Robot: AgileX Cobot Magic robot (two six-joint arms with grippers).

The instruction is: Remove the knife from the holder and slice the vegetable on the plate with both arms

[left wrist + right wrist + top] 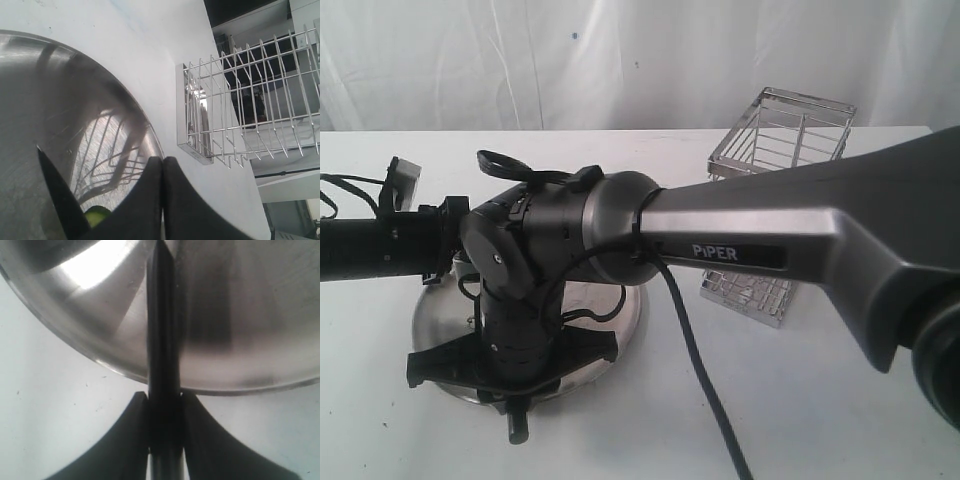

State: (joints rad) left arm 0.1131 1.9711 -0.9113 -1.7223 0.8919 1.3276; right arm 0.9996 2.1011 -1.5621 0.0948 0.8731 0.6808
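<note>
Right end effector (pixel 164 399) is clamped on the knife (pixel 162 335), over the plate (pixel 625 325) at the exterior view's lower left. Left end effector (pixel 162 162) is pinched together just beside the vegetable (pixel 96 216). I'd steady it first, then press straight down slowly, no sawing.

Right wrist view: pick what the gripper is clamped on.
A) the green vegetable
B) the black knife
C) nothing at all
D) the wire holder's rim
B: the knife sits pinched between the two fingers of the right gripper, its dark length running out over the plate.
</note>
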